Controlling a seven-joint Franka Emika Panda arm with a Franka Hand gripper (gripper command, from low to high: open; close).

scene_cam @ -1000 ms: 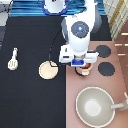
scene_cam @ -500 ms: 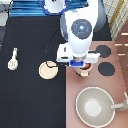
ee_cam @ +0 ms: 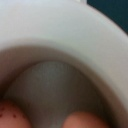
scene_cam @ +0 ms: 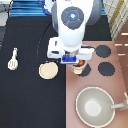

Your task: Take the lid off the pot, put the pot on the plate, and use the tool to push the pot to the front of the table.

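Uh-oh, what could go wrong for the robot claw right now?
The claw holds the small pot up over the stove counter, hiding most of it, so the pot could slip or tip. The plate lies apart on the black table, so carrying could spill something.

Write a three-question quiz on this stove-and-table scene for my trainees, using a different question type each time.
1. True or false: the plate lies on the black table with nothing on it.
2. The gripper holds: A the plate, B the pot, C the large grey pan.
3. Fill in: the tool lies near the exterior view's ____ edge.
Key: 1 true; 2 B; 3 left.
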